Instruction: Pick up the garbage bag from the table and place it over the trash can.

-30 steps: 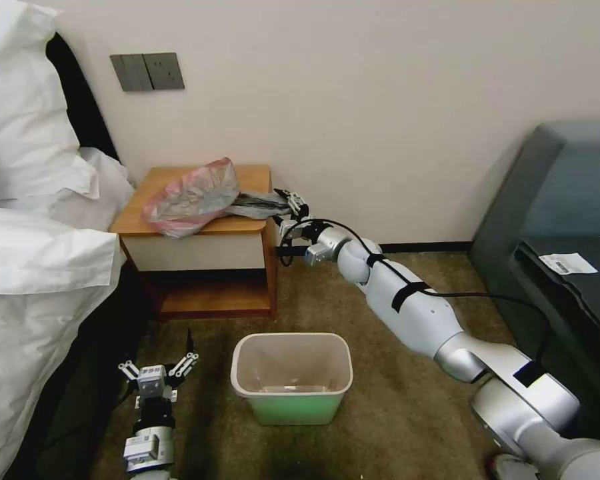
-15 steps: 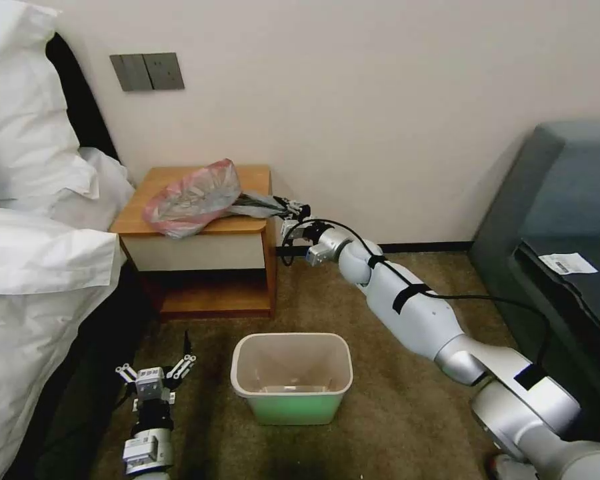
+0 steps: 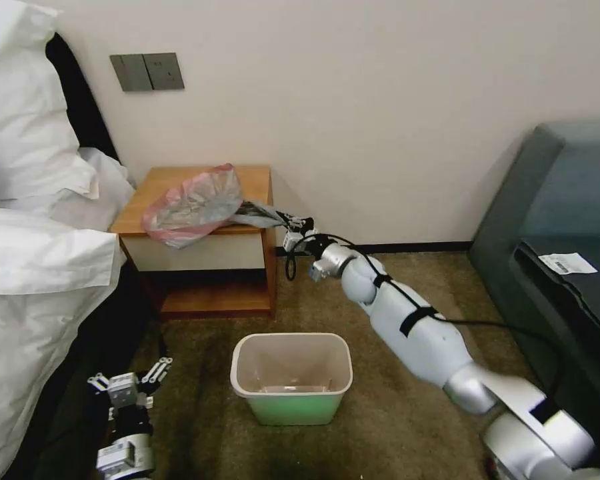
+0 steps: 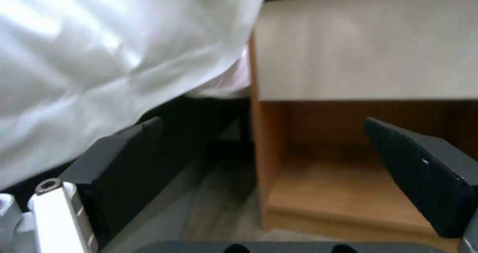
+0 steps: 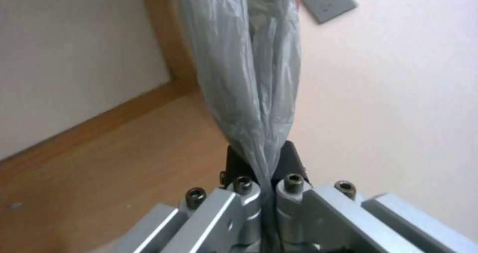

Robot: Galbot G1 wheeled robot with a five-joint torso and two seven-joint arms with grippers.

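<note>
Since a second ago the right pincer (image 3: pixel 292 221) has drawn back from the surface (image 3: pixel 257 179) toward the floor side, pulling a grey tail of the garbage bag (image 3: pixel 193 203) out past the right edge, and the left pincer (image 3: pixel 128 380) has sunk lower and leftward near the bedding (image 3: pixel 40 267). The right pincer is clamped tight on that twisted tail, as the right wrist view shows (image 5: pixel 264 171), the plastic (image 5: pixel 249 70) bunched between the closed fingers (image 5: pixel 291 159). The bulk of the bag, with its pink-red rim, lies on the wooden top, part of it hanging over the front edge above the white drawer. The left pincer hangs spread wide above the carpet, its fingers (image 4: pixel 423 171) framing the nightstand's low shelf. The trash can (image 3: pixel 291 379) stands upright on the carpet, well apart from the bag.
</note>
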